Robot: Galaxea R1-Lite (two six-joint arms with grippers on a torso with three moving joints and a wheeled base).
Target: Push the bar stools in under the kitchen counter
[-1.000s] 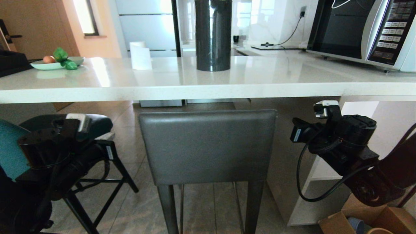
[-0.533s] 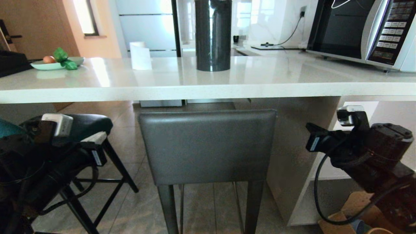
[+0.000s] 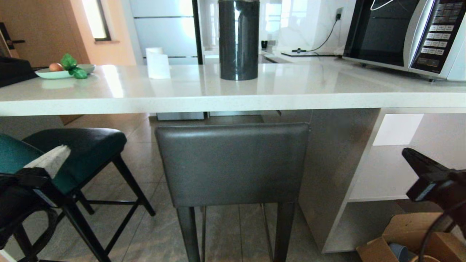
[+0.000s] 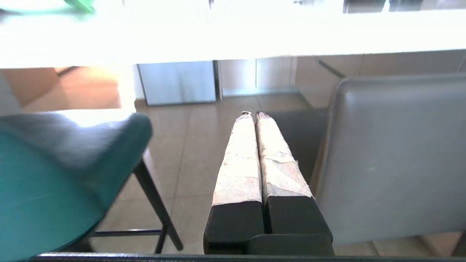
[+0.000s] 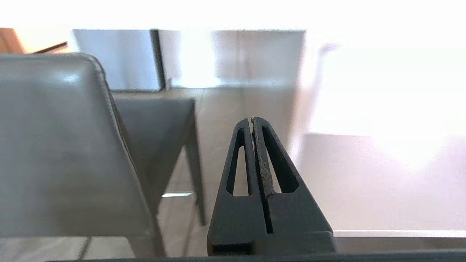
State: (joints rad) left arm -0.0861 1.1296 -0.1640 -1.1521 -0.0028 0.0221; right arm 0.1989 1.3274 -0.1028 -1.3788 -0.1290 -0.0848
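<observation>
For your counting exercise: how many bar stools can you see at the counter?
2. The grey stool stands centred before the counter; the teal stool stands to its left, partly cut off. Others may lie outside view.

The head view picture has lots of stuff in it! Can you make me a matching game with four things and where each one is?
Things:
1. grey stool
2. teal stool
3. microwave
4. cardboard box

Places:
A. on the floor at the robot's right, low down
B. on the kitchen counter, at the robot's right
C. in the middle, in front of the counter's edge
D. at the robot's left, beside the left gripper

Pairs: 1-C, 2-D, 3-B, 4-A
</observation>
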